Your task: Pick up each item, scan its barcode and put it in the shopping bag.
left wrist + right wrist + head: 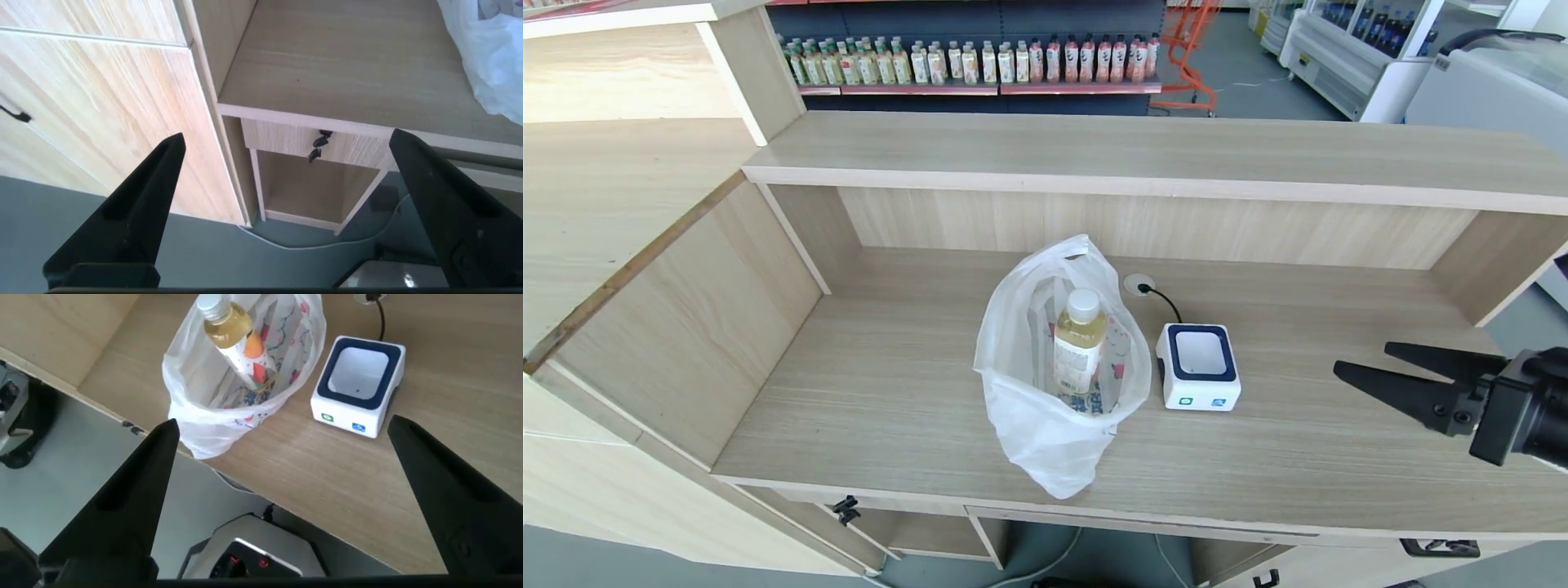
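Status: my right claw [1362, 359] hangs over the right end of the light wooden table [890, 392], jaws spread wide and holding nothing. My left claw [286, 139] is equally wide and empty, raised by the table's front left corner.

Location of task items: the thin white plastic shopping bag [1045, 449] stands mid-table, its lower end near the front edge. Inside it stands the clear bottle of yellow drink with a white cap [1081, 339], roughly upright. The white square scanner with a navy-rimmed window [1198, 365] sits just beside the bag, on my right.

Hazards:
1. The bag has no stiffness. A claw brushing its rim would probably tip the bottle or fold the mouth shut.
2. A pull towards the front edge could drag the bag off the table.
3. A low sweep by the right claw risks striking the scanner or its black cable [1168, 302].
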Motion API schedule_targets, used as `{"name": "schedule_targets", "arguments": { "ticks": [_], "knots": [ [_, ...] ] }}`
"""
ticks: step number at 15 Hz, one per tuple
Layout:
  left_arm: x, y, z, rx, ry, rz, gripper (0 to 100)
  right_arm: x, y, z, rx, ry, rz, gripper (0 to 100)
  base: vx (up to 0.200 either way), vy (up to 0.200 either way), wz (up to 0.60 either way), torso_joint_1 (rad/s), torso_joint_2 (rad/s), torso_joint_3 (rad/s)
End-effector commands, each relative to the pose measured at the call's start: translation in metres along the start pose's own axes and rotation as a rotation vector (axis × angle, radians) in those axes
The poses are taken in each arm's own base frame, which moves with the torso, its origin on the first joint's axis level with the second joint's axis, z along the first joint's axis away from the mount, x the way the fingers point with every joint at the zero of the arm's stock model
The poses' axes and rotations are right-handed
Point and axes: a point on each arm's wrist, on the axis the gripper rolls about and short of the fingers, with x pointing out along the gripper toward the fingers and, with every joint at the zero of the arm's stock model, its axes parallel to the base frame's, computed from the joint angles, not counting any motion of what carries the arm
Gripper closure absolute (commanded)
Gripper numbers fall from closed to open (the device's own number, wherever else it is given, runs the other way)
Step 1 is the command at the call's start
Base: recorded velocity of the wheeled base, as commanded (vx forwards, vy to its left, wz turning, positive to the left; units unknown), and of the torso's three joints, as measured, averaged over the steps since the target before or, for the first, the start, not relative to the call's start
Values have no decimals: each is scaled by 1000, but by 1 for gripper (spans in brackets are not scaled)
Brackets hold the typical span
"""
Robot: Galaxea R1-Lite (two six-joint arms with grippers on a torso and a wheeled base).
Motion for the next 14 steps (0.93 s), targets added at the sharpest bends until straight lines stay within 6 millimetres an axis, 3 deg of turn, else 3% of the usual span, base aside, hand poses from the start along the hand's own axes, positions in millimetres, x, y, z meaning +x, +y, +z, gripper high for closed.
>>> {"name": "schedule_targets", "arguments": {
  "ticks": [1,11,14],
  "knots": [
    [0,0,0,1,1,1,0,-4,1,1,-2,-3,-4,0,0,0,0,0,0,0],
    [0,0,0,3,1,1,0,-25,6,-12,6,98,-64,0,0,-200,0,4,0,2],
    [0,0,0,3,0,1,0,-26,0,-15,-78,134,-101,0,0,-200,0,2,4,4]
  ]
}}
